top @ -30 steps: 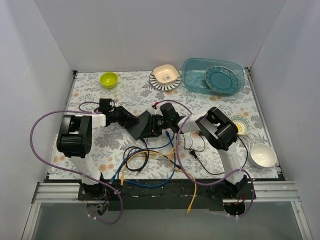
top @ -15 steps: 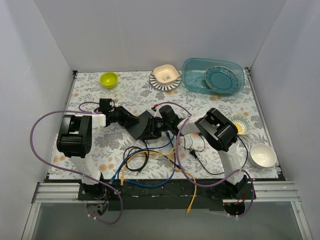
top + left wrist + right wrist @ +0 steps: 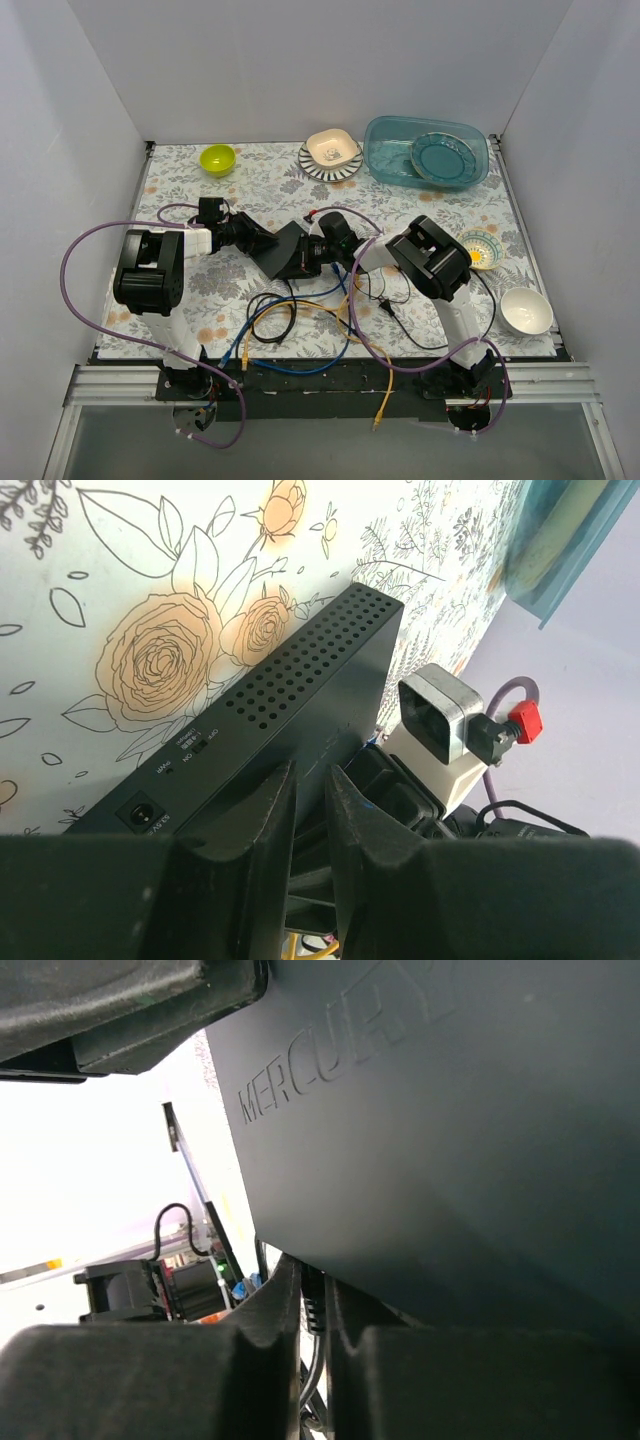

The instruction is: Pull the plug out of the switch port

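Observation:
The switch (image 3: 290, 250) is a flat black box held tilted above the flowered table between both arms. My left gripper (image 3: 262, 243) is shut on its left edge; in the left wrist view the fingers (image 3: 250, 850) pinch the switch (image 3: 300, 680) near its perforated side. My right gripper (image 3: 322, 250) sits at the switch's right side. In the right wrist view the switch (image 3: 450, 1140) fills the frame, embossed "MERCURY". The right gripper (image 3: 312, 1295) is shut by a black ribbed plug (image 3: 314, 1310) under the switch's edge. The port itself is hidden.
Blue, yellow and black cables (image 3: 290, 325) lie tangled in front of the switch. A green bowl (image 3: 217, 158), a striped plate with a square bowl (image 3: 331, 152) and a teal tub (image 3: 425, 152) stand at the back. A patterned bowl (image 3: 482, 247) and a white bowl (image 3: 526, 310) are at the right.
The right arm has shifted slightly left toward the switch. The switch and the left gripper have barely moved.

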Action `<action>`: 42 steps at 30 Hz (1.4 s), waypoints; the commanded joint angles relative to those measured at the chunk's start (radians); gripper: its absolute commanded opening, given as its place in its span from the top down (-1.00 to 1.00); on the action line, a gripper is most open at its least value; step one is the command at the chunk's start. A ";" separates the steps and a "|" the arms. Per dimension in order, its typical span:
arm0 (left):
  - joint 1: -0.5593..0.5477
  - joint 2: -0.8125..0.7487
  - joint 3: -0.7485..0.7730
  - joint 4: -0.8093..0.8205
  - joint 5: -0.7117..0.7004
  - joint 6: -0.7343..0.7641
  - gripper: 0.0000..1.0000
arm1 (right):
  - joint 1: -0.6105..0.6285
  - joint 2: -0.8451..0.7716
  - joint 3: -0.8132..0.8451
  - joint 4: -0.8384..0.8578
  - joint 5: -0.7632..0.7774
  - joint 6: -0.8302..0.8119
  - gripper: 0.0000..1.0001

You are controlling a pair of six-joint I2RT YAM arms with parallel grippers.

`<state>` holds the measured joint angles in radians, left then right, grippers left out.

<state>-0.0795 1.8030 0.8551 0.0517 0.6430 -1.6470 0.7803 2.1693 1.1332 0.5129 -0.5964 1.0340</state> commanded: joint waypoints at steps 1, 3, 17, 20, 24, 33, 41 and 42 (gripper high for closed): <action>0.000 0.018 -0.047 -0.098 -0.100 0.033 0.60 | -0.003 0.058 -0.039 -0.014 0.024 0.035 0.90; 0.001 0.022 -0.045 -0.096 -0.097 0.032 0.60 | -0.001 0.057 -0.053 -0.013 0.011 0.012 0.93; 0.000 0.067 -0.027 -0.079 -0.078 0.018 0.61 | -0.001 0.023 -0.213 0.010 -0.095 -0.063 0.97; 0.001 0.061 -0.028 -0.078 -0.080 0.016 0.61 | -0.010 -0.012 -0.251 0.025 -0.069 -0.064 0.97; 0.003 0.035 -0.018 -0.087 -0.092 0.024 0.61 | -0.053 -0.156 -0.271 -0.086 0.109 -0.164 0.97; 0.001 -0.031 0.013 -0.128 -0.144 0.047 0.43 | -0.093 -0.418 -0.168 -0.554 0.424 -0.445 0.34; -0.011 -0.148 0.016 -0.073 -0.134 0.052 0.00 | -0.059 -0.499 0.098 -0.781 0.556 -0.554 0.04; -0.017 -0.180 0.021 -0.072 -0.140 0.064 -0.03 | -0.055 -0.508 0.124 -0.809 0.582 -0.563 0.04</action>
<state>-0.0837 1.7329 0.8711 -0.0002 0.5762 -1.6272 0.7021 1.7142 1.1110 -0.1463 -0.1272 0.5701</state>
